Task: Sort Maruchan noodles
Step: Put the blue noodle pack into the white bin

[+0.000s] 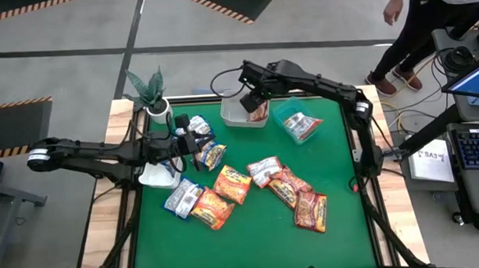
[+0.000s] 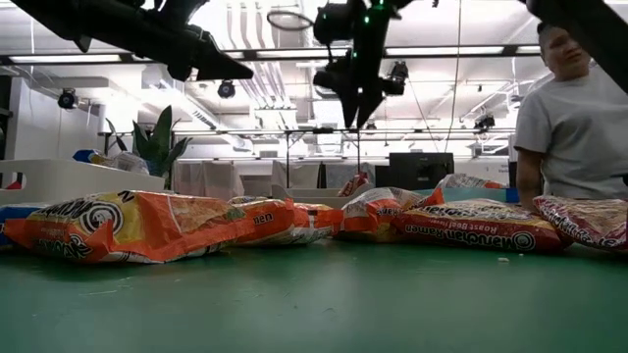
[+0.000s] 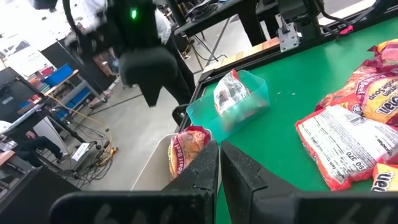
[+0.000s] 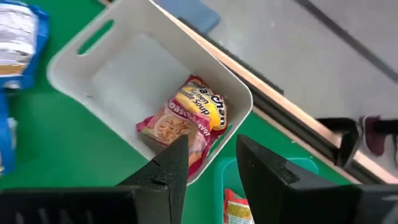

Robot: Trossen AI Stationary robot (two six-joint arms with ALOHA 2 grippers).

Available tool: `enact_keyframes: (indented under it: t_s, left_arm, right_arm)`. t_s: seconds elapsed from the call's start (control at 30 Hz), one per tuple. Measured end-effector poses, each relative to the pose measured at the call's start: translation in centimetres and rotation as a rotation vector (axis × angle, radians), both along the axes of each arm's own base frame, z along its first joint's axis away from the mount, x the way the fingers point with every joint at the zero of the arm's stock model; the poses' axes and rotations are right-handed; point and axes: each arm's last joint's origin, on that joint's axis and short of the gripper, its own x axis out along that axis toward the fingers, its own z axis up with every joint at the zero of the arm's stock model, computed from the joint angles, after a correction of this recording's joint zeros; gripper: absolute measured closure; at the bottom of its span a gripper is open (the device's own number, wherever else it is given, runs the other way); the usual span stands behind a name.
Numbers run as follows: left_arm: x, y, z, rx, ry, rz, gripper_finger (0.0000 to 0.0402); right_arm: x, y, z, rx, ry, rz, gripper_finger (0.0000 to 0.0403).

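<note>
Hovering above the white tub (image 4: 112,68) at the bench's far edge, the right gripper (image 4: 211,163) has its fingers apart and empty over a dark red Maruchan packet (image 4: 186,121) lying inside, while the left gripper (image 3: 219,163), fingers together, hangs near loose packets (image 1: 250,187) mid-bench.

Robotics lab or workshop. Hazard-striped floor tape (image 1: 224,2) lies beyond the green table (image 1: 253,240); a laptop (image 1: 478,113) and cables sit beside it. Ceiling strip lights overhead.
</note>
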Motion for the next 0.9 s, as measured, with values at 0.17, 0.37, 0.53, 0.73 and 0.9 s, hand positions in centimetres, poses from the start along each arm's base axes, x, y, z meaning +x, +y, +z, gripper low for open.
enact_keyframes:
  t_s: [0.17, 0.37, 0.53, 0.73, 0.9]
  left_arm:
    - [0.0, 0.0, -0.2, -0.009, 0.017, 0.002, 0.0402]
    - [-0.1, 0.0, -0.2, -0.013, 0.021, 0.002, 0.0402]
    - [0.0, 0.0, -0.2, -0.019, 0.019, 0.004, 0.0402]
    - [0.0, 0.0, -0.2, -0.027, 0.015, 0.005, 0.0402]
    - [0.0, 0.0, -0.2, -0.054, -0.005, 0.011, 0.0402]
  right_arm:
    - [0.2, 2.4, 0.9, -0.02, 0.005, 0.101, 0.0281]
    - [0.3, 4.6, 0.3, -0.032, 0.019, 0.19, 0.0284]
    - [0.1, 6.4, -1.4, -0.041, 0.012, 0.241, 0.0292]
    - [-0.7, 9.0, -4.6, -0.073, -0.045, 0.32, 0.0294]
    - [-1.3, 11.8, -8.1, -0.14, -0.166, 0.428, 0.0296]
